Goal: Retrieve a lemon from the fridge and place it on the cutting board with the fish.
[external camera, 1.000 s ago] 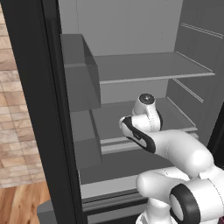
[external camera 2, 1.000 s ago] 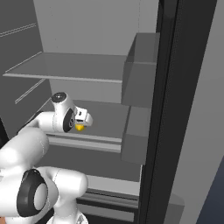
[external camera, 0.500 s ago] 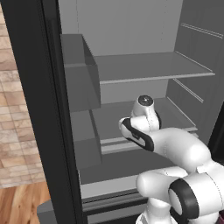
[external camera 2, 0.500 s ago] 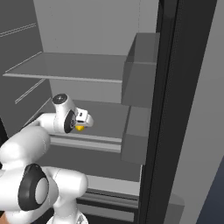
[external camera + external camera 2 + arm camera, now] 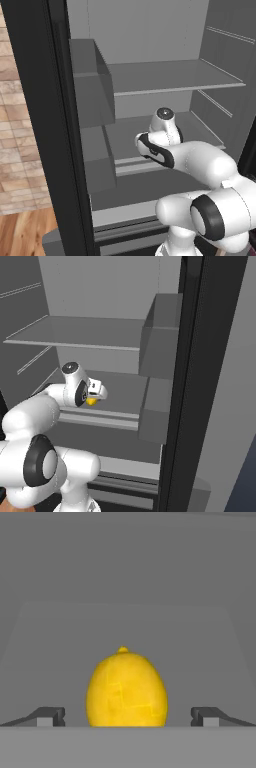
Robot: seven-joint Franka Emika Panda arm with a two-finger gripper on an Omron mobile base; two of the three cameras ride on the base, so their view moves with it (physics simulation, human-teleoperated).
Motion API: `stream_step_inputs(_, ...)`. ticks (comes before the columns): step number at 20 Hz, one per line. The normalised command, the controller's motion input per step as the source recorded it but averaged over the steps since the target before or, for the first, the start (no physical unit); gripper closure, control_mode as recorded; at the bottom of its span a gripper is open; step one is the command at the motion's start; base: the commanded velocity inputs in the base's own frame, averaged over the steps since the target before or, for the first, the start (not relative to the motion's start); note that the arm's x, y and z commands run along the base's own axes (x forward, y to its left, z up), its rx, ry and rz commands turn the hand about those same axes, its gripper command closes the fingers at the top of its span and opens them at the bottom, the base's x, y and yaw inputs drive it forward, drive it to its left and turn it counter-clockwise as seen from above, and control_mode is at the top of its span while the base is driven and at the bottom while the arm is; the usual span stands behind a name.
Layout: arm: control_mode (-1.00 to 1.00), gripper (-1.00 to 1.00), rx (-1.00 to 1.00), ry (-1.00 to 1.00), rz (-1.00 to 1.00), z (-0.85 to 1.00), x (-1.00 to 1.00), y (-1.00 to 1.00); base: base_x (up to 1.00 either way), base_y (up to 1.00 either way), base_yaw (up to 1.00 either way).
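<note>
With the gripper (image 5: 128,716) spread wide inside the fridge (image 5: 150,80), the lemon (image 5: 127,690) sits centred between its fingertips, untouched, so probably ease slightly further forward, stay centred, then close gently to avoid rolling it.

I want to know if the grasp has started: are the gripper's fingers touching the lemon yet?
Apart. In the hand view, the lemon sits between the open gripper, with grey shelf showing on both sides between the fruit and each fingertip.

A kitchen: an open black fridge (image 5: 45,125) with grey shelves (image 5: 170,77), beside brick wall (image 5: 12,150).
</note>
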Motion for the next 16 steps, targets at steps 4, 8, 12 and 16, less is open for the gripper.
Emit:
stream_step_inputs(4,-1.00,-1.00,0.00,0.00,0.00,-0.07,0.06,0.00,0.00,0.00,0.00)
stream_step_inputs(8,-1.00,-1.00,0.00,0.00,0.00,-0.14,0.11,0.00,0.00,0.00,0.00)
stream_step_inputs(12,-1.00,-1.00,0.00,0.00,0.00,-0.15,0.07,0.00,0.00,0.00,0.00)
stream_step_inputs(16,-1.00,-1.00,0.00,0.00,0.00,-0.12,0.02,0.00,0.00,0.00,0.00)
